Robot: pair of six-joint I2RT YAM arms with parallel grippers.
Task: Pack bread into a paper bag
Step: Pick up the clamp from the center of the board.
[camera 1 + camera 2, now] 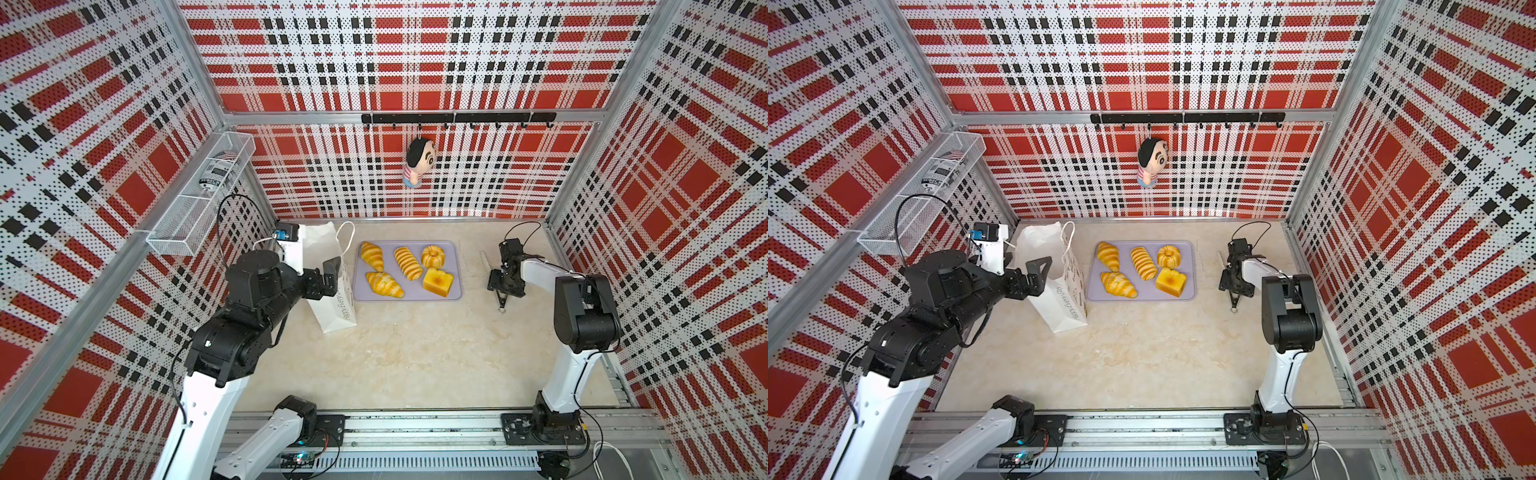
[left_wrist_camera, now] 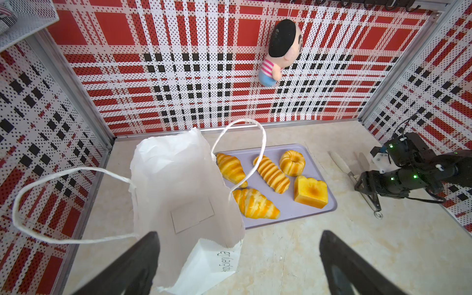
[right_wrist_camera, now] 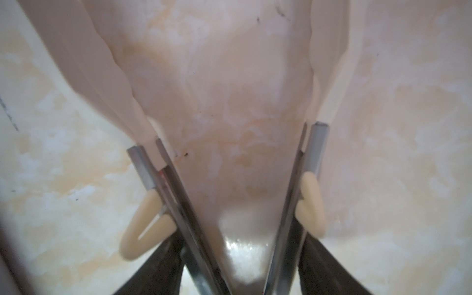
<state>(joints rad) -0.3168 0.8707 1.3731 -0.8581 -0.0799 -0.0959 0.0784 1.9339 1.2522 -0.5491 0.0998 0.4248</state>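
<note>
Golden-yellow bread (image 1: pixel 409 264) is lying on the lavender tray (image 1: pixel 458 266), just beside the standing paper bag (image 1: pixel 332 309). It is probably handling light and squashy, best pinched across the middle. The left tool (image 2: pixel 237 237) is hovering wide open and empty by the bag's mouth. The right tool (image 3: pixel 240 245), partly closed, is straddling tongs (image 1: pixel 500 301) on the desk (image 1: pixel 415 353); whether it is gripping them I cannot tell.

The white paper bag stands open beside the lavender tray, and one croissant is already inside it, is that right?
Not quite: no croissant is inside. The left wrist view looks into the open paper bag beside the lavender tray and shows nothing in it; both croissants lie on the tray.
</note>
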